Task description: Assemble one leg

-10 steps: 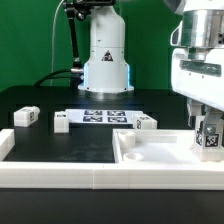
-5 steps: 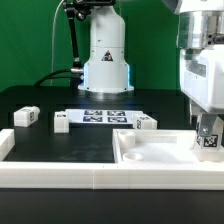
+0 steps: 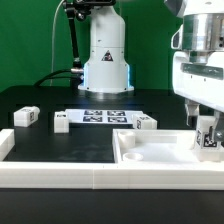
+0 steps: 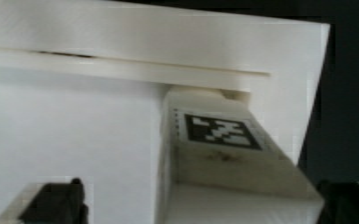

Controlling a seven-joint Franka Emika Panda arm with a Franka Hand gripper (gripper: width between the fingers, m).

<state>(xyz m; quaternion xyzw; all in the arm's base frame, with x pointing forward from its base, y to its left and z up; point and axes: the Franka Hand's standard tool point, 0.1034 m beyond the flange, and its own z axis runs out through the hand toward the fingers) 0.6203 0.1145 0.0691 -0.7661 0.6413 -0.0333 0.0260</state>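
Observation:
The large flat white panel (image 3: 150,155) with a raised rim lies at the exterior view's right. One leg (image 3: 208,141), a small white block with a black-and-white marker, stands upright at the panel's near right corner. My gripper (image 3: 207,128) is straight over it, fingers on either side. In the wrist view the leg (image 4: 229,150) lies between the dark fingertips (image 4: 53,203); one finger stands well apart from it, and the gripper (image 4: 202,200) looks open. Three more legs (image 3: 26,116) (image 3: 62,122) (image 3: 146,122) rest on the black table.
The marker board (image 3: 105,115) lies mid-table in front of the robot base (image 3: 105,60). A white fence rail (image 3: 50,172) runs along the front and left of the table.
The gripper has stayed at about the same height. The leg at the panel corner has stayed in about the same place.

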